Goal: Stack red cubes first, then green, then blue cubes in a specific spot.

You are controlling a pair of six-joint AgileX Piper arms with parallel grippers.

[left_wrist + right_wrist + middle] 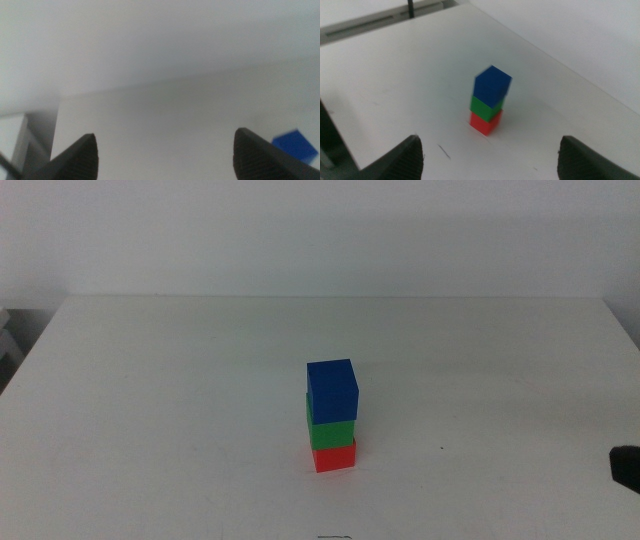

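A stack of three cubes stands near the middle of the white table (150, 380): the red cube (334, 455) at the bottom, the green cube (331, 430) on it, the blue cube (332, 390) on top, turned slightly askew. The right wrist view shows the same stack, red cube (485, 123), green cube (485, 108), blue cube (492, 86), well ahead of my right gripper (490, 160), which is open and empty. My left gripper (165, 155) is open and empty too, away from the stack, with only a corner of the blue cube (295, 145) in its view. A dark bit of the right arm (626, 468) shows at the table's right edge.
A pale wall (320, 230) rises behind the table's far edge. A thin dark mark (444, 152) lies on the tabletop near the stack.
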